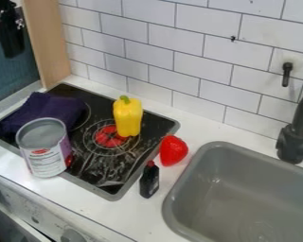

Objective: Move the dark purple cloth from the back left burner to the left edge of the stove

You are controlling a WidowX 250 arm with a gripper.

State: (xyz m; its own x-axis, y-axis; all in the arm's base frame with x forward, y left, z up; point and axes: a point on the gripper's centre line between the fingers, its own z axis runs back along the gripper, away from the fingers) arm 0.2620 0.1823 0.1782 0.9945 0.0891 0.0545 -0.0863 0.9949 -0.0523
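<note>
My gripper [10, 35] hangs in the upper left corner, partly cut off by the view's edge, apart from all the objects. A yellow bell pepper [128, 118] with a green stem stands upright on the black stovetop [103, 166], by the red burner mark. Behind the open-topped metal can [45, 149], a dark purple cloth [46, 111] lies crumpled at the stove's left. The can stands at the stove's front left edge, with a small red thing partly hidden beside it. On the white counter are a red rounded object [173, 151] and a small black bottle [149, 179] with a red top.
A grey sink [173, 208] takes up the lower right, with a black faucet [296, 134] at its back right. White tiles rise behind the counter, and a wooden panel [48, 40] stands at the left. Control knobs line the front at lower left.
</note>
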